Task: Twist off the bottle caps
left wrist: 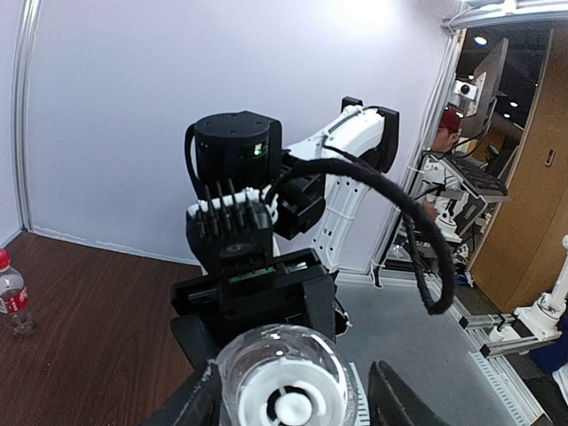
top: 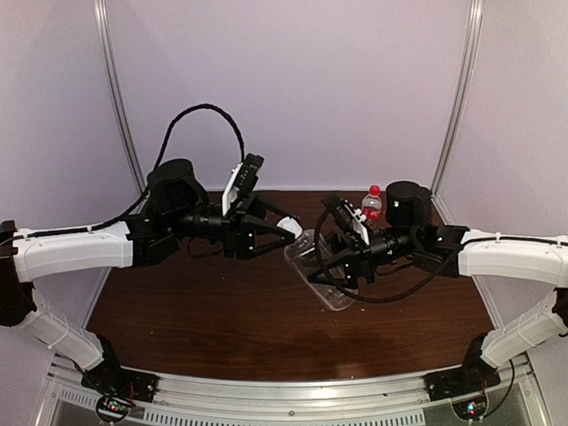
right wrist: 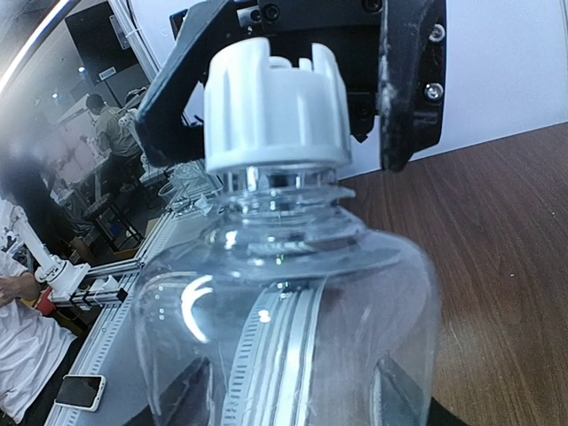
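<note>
The plain clear bottle (top: pixel 318 273) is held off the table, tilted, with its white cap (top: pixel 289 227) pointing at my left gripper (top: pixel 282 231). My right gripper (top: pixel 330 263) is shut on the bottle's body; in the right wrist view its fingers (right wrist: pixel 401 398) show through the bottle (right wrist: pixel 284 302). My left gripper (left wrist: pixel 293 404) is open, and its fingers (left wrist: pixel 395 399) flank the white cap (left wrist: pixel 288 399) with gaps on both sides. The cap (right wrist: pixel 275 98) sits on the bottle's neck. The red-label bottle (top: pixel 372 209) with its red cap (top: pixel 374 189) stands upright at the back right, also in the left wrist view (left wrist: pixel 12 300).
The dark wooden table (top: pixel 195 311) ends at an aluminium rail (top: pixel 284 390) at the near edge. Pale walls with metal posts (top: pixel 120 98) close in the back and sides. A black cable (top: pixel 213 115) loops above the left arm, and another (top: pixel 390 293) hangs under the right wrist.
</note>
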`<state>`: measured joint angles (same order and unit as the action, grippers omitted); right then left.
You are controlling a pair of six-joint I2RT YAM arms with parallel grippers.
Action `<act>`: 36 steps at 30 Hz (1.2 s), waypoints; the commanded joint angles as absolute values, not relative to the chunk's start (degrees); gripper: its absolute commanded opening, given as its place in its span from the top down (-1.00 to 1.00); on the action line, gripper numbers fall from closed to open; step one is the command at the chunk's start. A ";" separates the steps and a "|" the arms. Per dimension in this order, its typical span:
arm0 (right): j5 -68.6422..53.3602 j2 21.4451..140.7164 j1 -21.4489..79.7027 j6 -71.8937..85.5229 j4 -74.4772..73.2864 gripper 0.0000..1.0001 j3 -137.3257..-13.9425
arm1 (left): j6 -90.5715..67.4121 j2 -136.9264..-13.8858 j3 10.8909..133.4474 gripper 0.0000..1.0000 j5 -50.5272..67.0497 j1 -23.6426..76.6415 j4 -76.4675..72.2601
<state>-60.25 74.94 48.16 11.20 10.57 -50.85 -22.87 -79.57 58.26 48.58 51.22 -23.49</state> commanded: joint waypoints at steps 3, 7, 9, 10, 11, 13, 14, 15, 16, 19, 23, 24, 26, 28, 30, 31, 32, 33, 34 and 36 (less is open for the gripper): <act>-61.70 75.77 48.52 11.93 14.01 0.19 -50.54 | -27.59 -80.59 56.78 0.02 50.37 51.23 -32.98; -61.59 75.57 48.52 11.93 14.16 0.20 -50.39 | -29.68 -80.47 55.52 0.23 50.30 51.24 -35.47; -61.21 75.49 48.52 11.69 13.94 0.20 -50.20 | -30.07 -80.34 54.91 0.27 50.02 51.24 -36.26; -61.10 75.50 48.52 11.73 13.99 0.21 -50.19 | -30.23 -80.34 54.79 0.32 49.93 51.24 -36.27; -61.00 75.50 48.52 11.96 14.16 0.21 -50.19 | -30.54 -80.29 54.69 0.36 49.78 51.24 -36.41; -60.75 75.37 48.53 12.29 14.27 0.22 -50.11 | -31.36 -80.16 54.31 0.48 49.37 51.24 -37.21; -59.99 75.14 48.52 12.17 14.03 0.23 -50.03 | -31.72 -80.08 54.10 0.56 48.92 51.24 -37.51; -58.97 74.93 48.53 11.93 13.60 0.26 -50.01 | -32.03 -79.99 53.94 0.67 48.26 51.24 -37.56; -57.38 74.70 48.54 11.48 12.77 0.28 -50.15 | -32.47 -79.98 53.88 0.79 47.35 51.22 -37.29; -51.75 74.13 48.52 9.92 8.83 0.36 -51.41 | -34.20 -79.21 54.09 1.00 42.42 51.24 -34.87; -43.83 73.47 48.60 6.54 3.72 0.38 -52.81 | -36.45 -77.45 55.25 1.00 32.36 51.39 -28.10; -41.44 73.29 48.60 6.17 3.40 0.38 -52.78 | -37.15 -77.17 55.99 1.00 29.40 51.48 -25.87; -36.96 73.08 48.73 5.94 3.30 0.39 -52.80 | -38.71 -76.81 57.99 1.00 23.44 52.17 -20.33; -32.47 72.96 48.97 5.78 3.34 0.39 -52.74 | -41.08 -76.68 59.99 1.00 16.41 53.12 -14.34; -27.45 73.17 49.48 5.26 3.26 0.40 -52.57 | -42.61 -76.75 60.98 1.00 11.50 54.14 -12.11; -25.16 73.39 49.67 5.15 3.17 0.41 -52.49 | -43.09 -77.00 61.41 1.00 9.35 54.73 -11.38; -23.61 73.70 49.85 5.17 3.09 0.41 -52.54 | -43.26 -77.33 61.76 0.99 8.31 54.90 -11.28; -22.81 74.04 49.91 5.12 2.89 0.41 -52.62 | -43.51 -77.68 62.11 0.96 7.81 54.91 -11.12; -22.54 74.39 50.00 5.02 2.64 0.41 -52.79 | -43.66 -77.89 62.29 0.92 7.60 54.91 -11.37; -23.29 74.61 49.97 4.51 2.07 0.41 -53.00 | -43.53 -78.05 61.94 0.80 8.16 54.93 -12.96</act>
